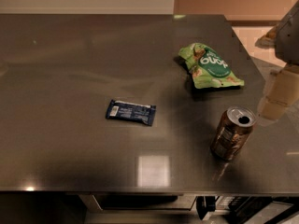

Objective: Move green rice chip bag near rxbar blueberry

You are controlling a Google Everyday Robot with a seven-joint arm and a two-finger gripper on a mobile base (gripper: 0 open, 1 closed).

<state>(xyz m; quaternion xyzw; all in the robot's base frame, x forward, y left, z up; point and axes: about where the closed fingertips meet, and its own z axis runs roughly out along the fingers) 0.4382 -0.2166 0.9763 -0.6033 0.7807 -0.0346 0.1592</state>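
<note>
The green rice chip bag (210, 66) lies crinkled on the dark table, right of centre and toward the back, its dark green round logo facing up. The rxbar blueberry (131, 112) lies flat near the table's middle, to the left of the bag and closer to the front, well apart from it. My gripper (275, 99) hangs at the right edge of the view, pale and blurred, above the table's right side. It is to the right of the bag and a little nearer the front, and it touches nothing.
A brown metallic drink can (232, 133) stands upright at the front right, just left of and below the gripper. The table's (70, 78) front edge runs along the bottom, its right edge past the can. A wall lies behind.
</note>
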